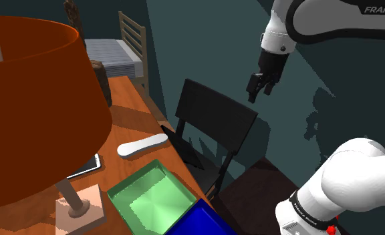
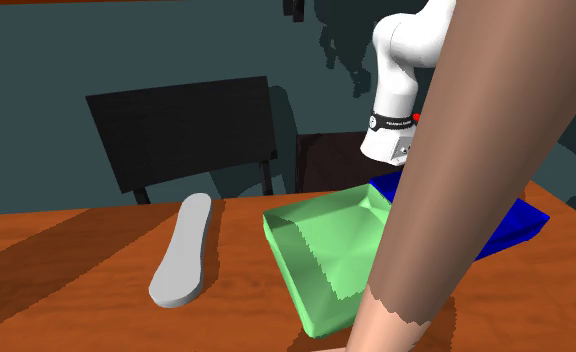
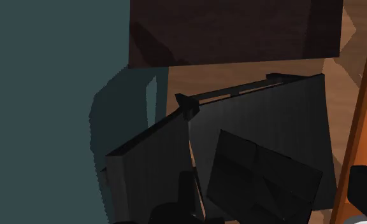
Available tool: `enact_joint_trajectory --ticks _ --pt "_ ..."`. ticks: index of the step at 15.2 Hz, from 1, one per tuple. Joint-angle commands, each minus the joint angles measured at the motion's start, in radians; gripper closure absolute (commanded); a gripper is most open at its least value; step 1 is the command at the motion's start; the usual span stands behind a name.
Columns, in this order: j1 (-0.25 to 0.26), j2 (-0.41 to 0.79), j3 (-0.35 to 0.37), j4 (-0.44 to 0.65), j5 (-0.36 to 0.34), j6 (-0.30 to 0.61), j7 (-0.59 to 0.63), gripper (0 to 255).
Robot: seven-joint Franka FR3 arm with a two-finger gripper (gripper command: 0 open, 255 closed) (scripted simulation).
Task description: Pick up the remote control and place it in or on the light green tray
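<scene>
- A wooden table (image 1: 127, 107), orange-brown, carries everything here.
- The remote control (image 1: 142, 144), pale grey and elongated, lies flat on the bare wood, at 12 o'clock from the light green tray (image 1: 151, 200) in the shoulder view and apart from it.
- A blue container (image 1: 201, 220) sits just beside the tray at its 4 o'clock.
- The lamp base (image 1: 77, 210) stands at the tray's 9 o'clock.
- A flat dark device with a white edge (image 1: 84, 167) lies at 8 o'clock from the remote, partly hidden by the lampshade.

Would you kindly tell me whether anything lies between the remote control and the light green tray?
Nothing visible does: only bare wooden tabletop separates the pale grey remote control from the light green tray.
</scene>
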Motion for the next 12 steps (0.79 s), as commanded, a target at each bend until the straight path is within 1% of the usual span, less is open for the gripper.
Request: enact_joint_trajectory --ticks 1,7,12 --pt "0.000 0.000 0.000 0.000 0.000 0.000 0.000 0" --pt "0.056 0.214 -0.009 0.046 -0.008 0.174 -0.145 0" --pt "0.101 0.394 -0.004 0.113 -0.008 0.292 -0.262 0"
